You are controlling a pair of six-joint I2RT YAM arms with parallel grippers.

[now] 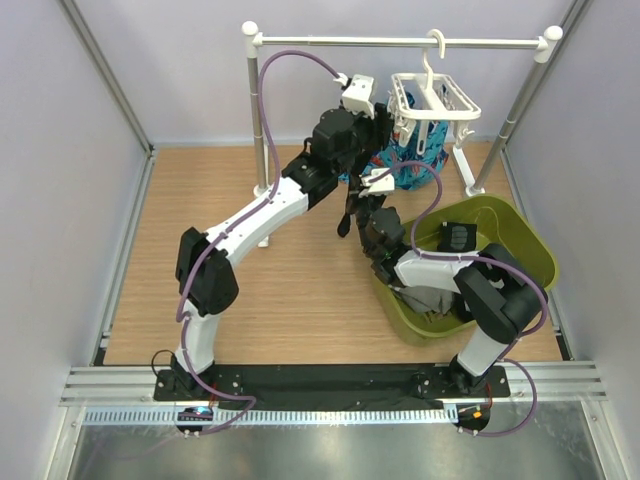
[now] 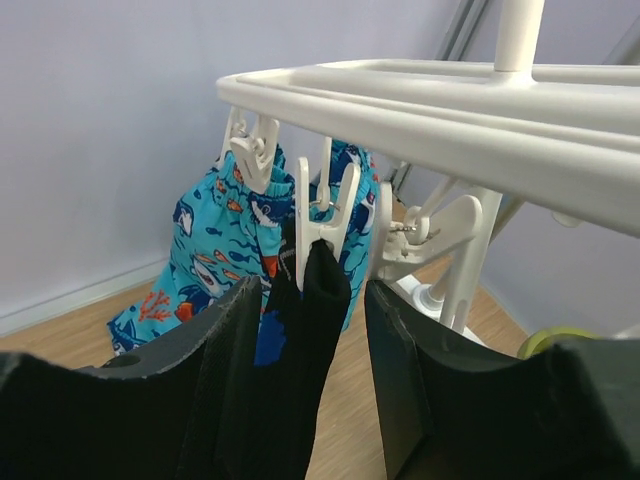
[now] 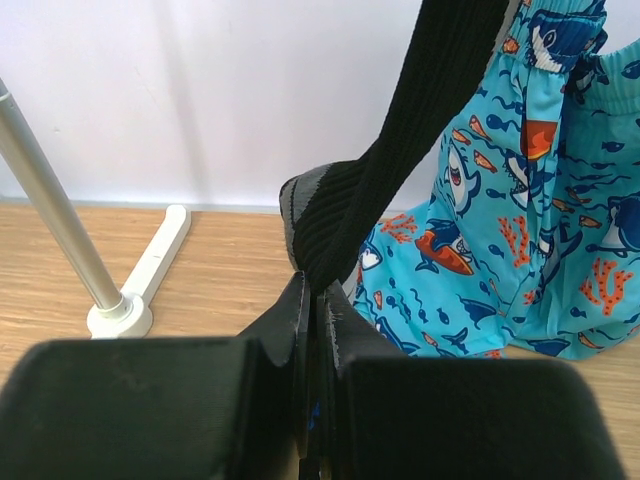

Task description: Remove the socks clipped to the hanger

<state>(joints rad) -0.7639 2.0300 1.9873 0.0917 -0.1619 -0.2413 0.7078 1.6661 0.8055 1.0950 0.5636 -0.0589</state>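
The white hanger (image 1: 435,95) hangs by its hook from the rail; its frame (image 2: 420,110) fills the top of the left wrist view. A black sock (image 2: 318,330) hangs from a white peg (image 2: 322,225). My left gripper (image 2: 312,292) is open, with one finger on each side of this sock just below the peg and the left finger (image 2: 215,345) close against it. My right gripper (image 3: 318,295) is shut on the lower end of a black sock (image 3: 400,150) with a grey patch, which rises up and to the right. In the top view the right gripper (image 1: 357,205) is below the left gripper (image 1: 378,118).
Bright blue patterned cloth (image 3: 540,200) hangs from the hanger behind the sock. The white rail stand (image 1: 400,42) has a post (image 3: 50,210) and a foot (image 3: 140,275) on the wooden floor. A green basin (image 1: 520,235) at the right holds loose socks (image 1: 425,298).
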